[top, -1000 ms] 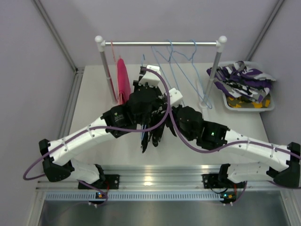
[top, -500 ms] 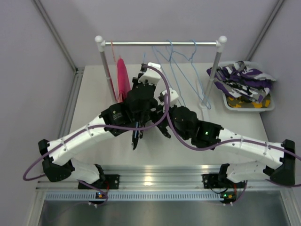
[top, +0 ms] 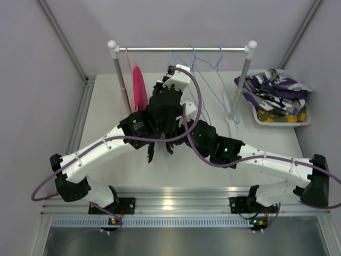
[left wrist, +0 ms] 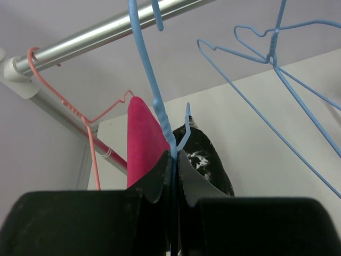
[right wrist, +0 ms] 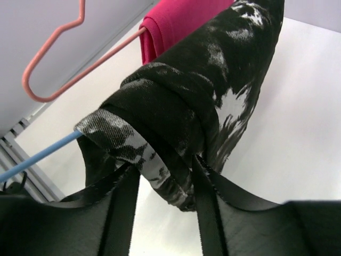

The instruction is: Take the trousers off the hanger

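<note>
Jaws of the right gripper [right wrist: 165,176] stood part-way apart – a second before they had been closed – with the folded edge of the black printed trousers [right wrist: 202,85] lying between them. By my reading the cloth was loose there, no longer clamped. The left gripper [left wrist: 175,160] was pinched tight on the wire of the blue hanger [left wrist: 154,96] just under its twisted neck. Only the left arm had crept closer to the rail [left wrist: 106,26] over that second.

So the release looked like a re-grip, not a finish – that pair was not off yet. It was draped double over the hanger's bar, dark with mottled white print, its folded edge thick, the cloth limp.

Just beside it the pink pair [right wrist: 176,21] hung on the pink hanger [right wrist: 53,64], untouched. Further right, the empty blue hangers [left wrist: 277,53] dangled from the rail, and the camouflage pairs [top: 277,90] lay heaped in the tray [top: 308,121], well apart from both arms.
</note>
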`<state>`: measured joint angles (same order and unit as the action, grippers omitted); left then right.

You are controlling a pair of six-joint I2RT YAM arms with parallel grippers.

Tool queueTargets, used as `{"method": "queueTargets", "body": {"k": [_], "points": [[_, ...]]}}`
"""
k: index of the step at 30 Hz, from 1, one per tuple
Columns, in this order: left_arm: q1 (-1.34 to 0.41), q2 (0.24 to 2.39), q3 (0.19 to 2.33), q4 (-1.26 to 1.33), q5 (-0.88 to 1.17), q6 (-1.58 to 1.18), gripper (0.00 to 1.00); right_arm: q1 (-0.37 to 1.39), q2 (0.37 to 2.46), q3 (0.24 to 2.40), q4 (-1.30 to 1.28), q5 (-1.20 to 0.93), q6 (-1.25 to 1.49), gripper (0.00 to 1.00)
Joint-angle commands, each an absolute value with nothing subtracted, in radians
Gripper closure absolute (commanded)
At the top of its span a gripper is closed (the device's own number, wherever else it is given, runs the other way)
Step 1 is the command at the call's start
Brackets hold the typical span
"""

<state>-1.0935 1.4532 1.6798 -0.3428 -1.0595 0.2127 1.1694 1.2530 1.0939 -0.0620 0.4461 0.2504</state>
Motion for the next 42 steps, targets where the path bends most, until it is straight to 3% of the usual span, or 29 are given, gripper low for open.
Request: {"method": "queueTargets", "body": {"k": [1,16,31,36,42], "points": [[-1.094,1.451,1.756,-0.264,-1.068,0.25,1.0,1.17,1.258,1.137,0.044,0.419,0.275,0.55],[-1.097,1.497,1.841,-0.287,-1.091,0.219,1.0,1.17,1.315,1.112,0.12,0.426,0.318,0.47],[-1.114,1.463,1.845,-0.31,-1.101,0.215,1.0,1.172,1.368,1.106,0.132,0.604,0.264,0.45],[-1.115,1.453,1.845,-0.314,-1.103,0.219,1.0,1.172,1.382,1.106,0.137,0.626,0.252,0.57],[-1.115,1.431,1.816,-0.296,-1.111,0.242,1.0,1.172,1.379,1.101,0.13,0.637,0.245,0.97]]}}
